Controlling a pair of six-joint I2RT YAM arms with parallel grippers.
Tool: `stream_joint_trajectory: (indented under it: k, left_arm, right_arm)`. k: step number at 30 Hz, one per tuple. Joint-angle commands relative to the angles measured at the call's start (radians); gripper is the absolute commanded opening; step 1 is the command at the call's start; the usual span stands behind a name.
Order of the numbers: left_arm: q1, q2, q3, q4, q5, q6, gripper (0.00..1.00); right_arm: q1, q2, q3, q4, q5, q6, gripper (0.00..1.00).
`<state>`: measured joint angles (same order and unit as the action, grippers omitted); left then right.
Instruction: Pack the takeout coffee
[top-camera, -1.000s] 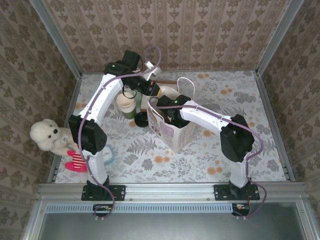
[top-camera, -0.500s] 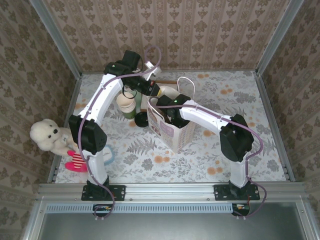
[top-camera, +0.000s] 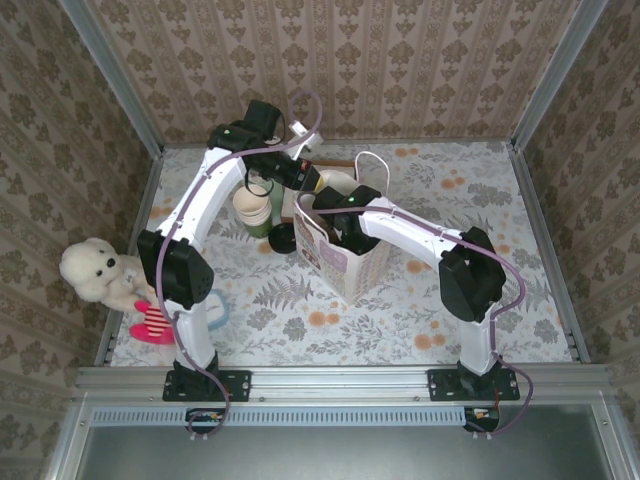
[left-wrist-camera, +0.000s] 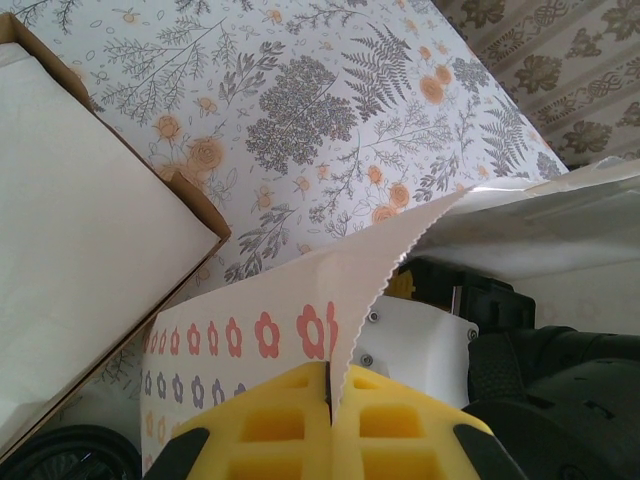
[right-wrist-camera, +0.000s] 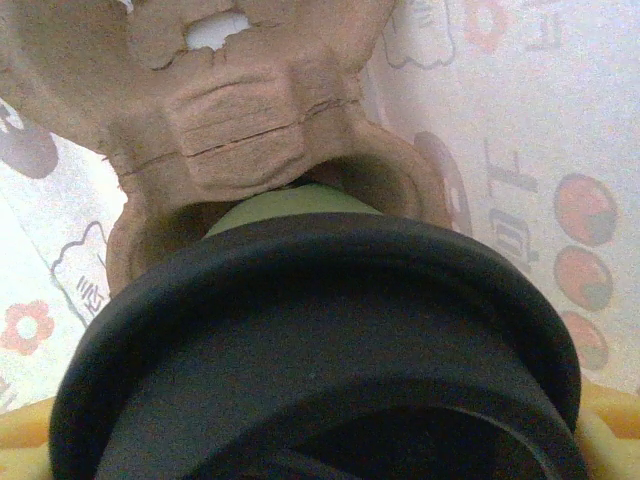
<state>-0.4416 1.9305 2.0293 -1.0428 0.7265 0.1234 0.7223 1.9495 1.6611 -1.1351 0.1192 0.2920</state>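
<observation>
The takeout coffee (right-wrist-camera: 320, 330) is inside the flower-printed paper bag (top-camera: 345, 265), which stands near the middle of the table (top-camera: 480, 180). In the right wrist view its round black lid sits right up against the camera. The olive-green cup wall below the lid reaches down into a round slot of a brown moulded pulp carrier (right-wrist-camera: 240, 110) that lies deeper in the bag. The right hand (right-wrist-camera: 320, 440) straddles that lid with its jaws spread wide. A yellow finger (right-wrist-camera: 20, 445) shows at the lower left corner and another at the lower right, and the lid is between them, but the hand isn't gripping the cup. From above, the right hand (top-camera: 348, 232) is sunk in the bag's open mouth and the cup itself is hidden under it. The left hand (top-camera: 305, 183) is at the bag's far left rim. In its own wrist view the left hand (left-wrist-camera: 330, 400) has its two yellow fingers pressed together on the serrated top edge of the bag wall, pinching the paper between them. Beside the bag on its left, well clear of both hands, stand a stack of cream cups (top-camera: 252, 207) and a loose black lid (top-camera: 283, 238). A white teddy bear (top-camera: 95, 270) sits at the table's left edge.
</observation>
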Motion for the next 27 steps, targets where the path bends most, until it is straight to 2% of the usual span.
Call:
stream_joint_trajectory:
  k: [1, 4, 7, 19, 22, 27]
  left_arm:
    - [-0.007, -0.03, 0.0, -0.006, 0.026, -0.01, 0.0]
    - [-0.008, -0.03, -0.004, -0.006, 0.02, -0.01, 0.0]
    - [-0.008, -0.027, -0.01, -0.008, 0.017, -0.009, 0.0]
    - [-0.007, -0.036, -0.042, -0.023, 0.01, -0.001, 0.0]
    - [-0.008, -0.037, -0.043, -0.015, 0.011, -0.005, 0.0]
    - [-0.008, -0.039, -0.041, 0.002, 0.013, -0.013, 0.0]
  right_arm:
    - [-0.01, -0.004, 0.048, 0.006, -0.013, 0.02, 0.82]
    - [-0.009, -0.017, 0.055, 0.001, -0.01, 0.02, 0.9]
    - [-0.009, -0.029, 0.059, 0.003, -0.007, 0.023, 0.93]
    - [-0.007, -0.059, 0.058, -0.002, 0.018, 0.024, 0.95]
    - [-0.008, -0.071, 0.059, -0.003, 0.029, 0.025, 1.0]
    - [-0.007, -0.086, 0.061, -0.002, 0.037, 0.026, 1.0]
